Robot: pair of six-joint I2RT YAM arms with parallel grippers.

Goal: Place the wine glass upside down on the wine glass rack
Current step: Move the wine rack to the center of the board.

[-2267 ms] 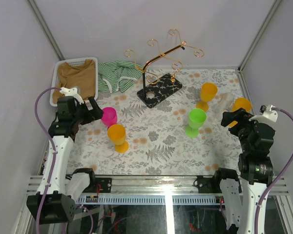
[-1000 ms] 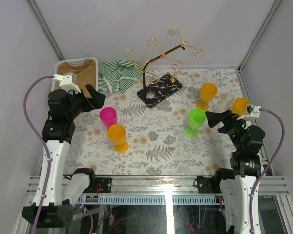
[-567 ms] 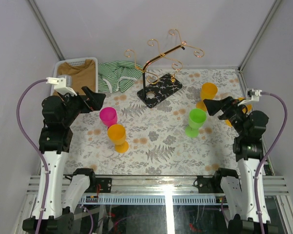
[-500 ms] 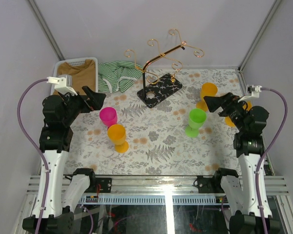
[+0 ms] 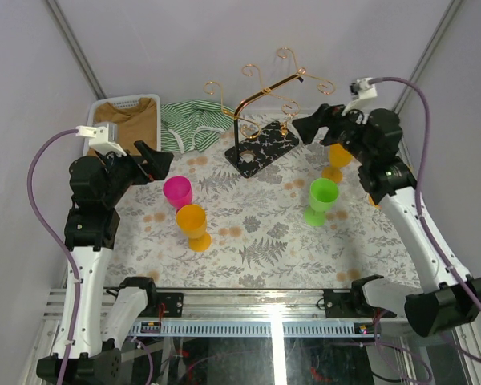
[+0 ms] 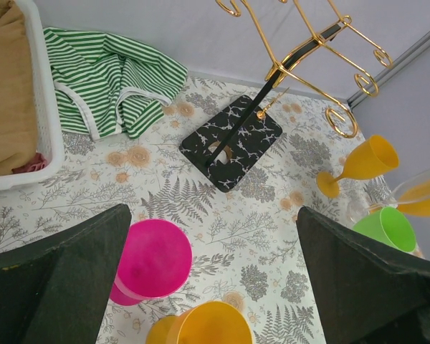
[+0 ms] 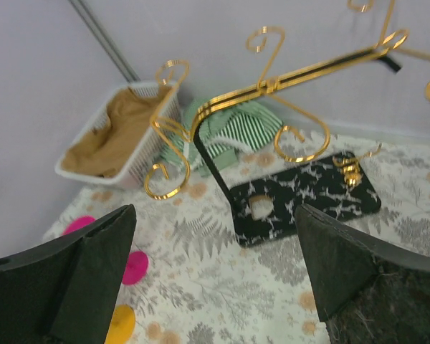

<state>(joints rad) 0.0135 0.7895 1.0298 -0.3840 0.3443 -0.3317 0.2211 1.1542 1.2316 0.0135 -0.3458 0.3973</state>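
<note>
Pick-up not yet begun: left gripper [image 5: 154, 156] and right gripper [image 5: 311, 122] both gape wide and empty, pink glass [image 5: 177, 192] just ahead of the left, rack [image 5: 264, 144] ahead of the right; next, I judge, lower onto a glass and close.

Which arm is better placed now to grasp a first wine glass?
Left, probably: the left fingers, open, hover beside the upright pink plastic wine glass, while the right fingers face the gold metal rack.
</note>
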